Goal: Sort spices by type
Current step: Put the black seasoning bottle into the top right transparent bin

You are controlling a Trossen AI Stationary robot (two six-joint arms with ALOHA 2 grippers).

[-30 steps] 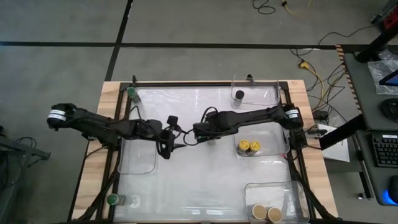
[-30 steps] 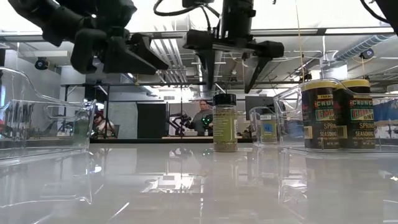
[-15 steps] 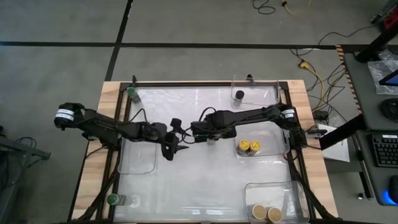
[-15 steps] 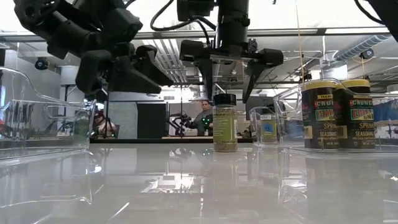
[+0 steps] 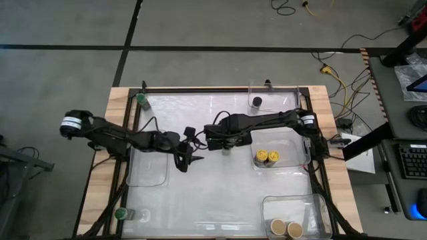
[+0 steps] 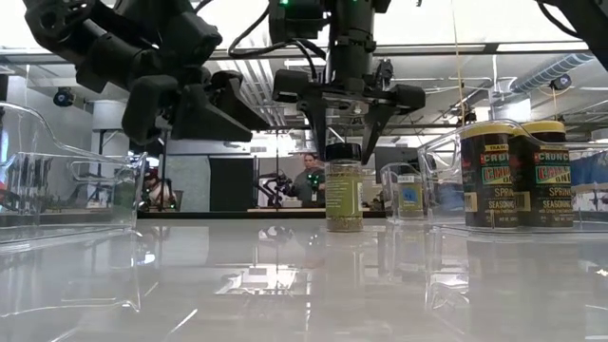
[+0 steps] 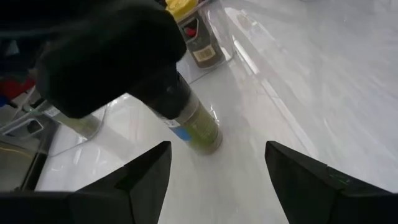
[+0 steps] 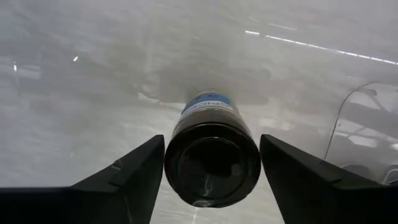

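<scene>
A black-lidded spice jar (image 6: 344, 187) stands upright near the table's (image 5: 220, 193) middle. The right gripper (image 6: 348, 119) is positioned directly above it, fingers spread to either side of the lid without touching. The left gripper (image 5: 189, 159) is held just beside, fingers spread apart and nothing between them.

Grey floor (image 5: 67, 27) with dark tape lines (image 5: 200, 47), cables (image 5: 333, 70), a desk with keyboard (image 5: 412, 162) at right.

Glossy white tabletop (image 6: 285, 285), clear plastic bins (image 6: 66, 180), wooden table edge (image 5: 117, 113).
</scene>
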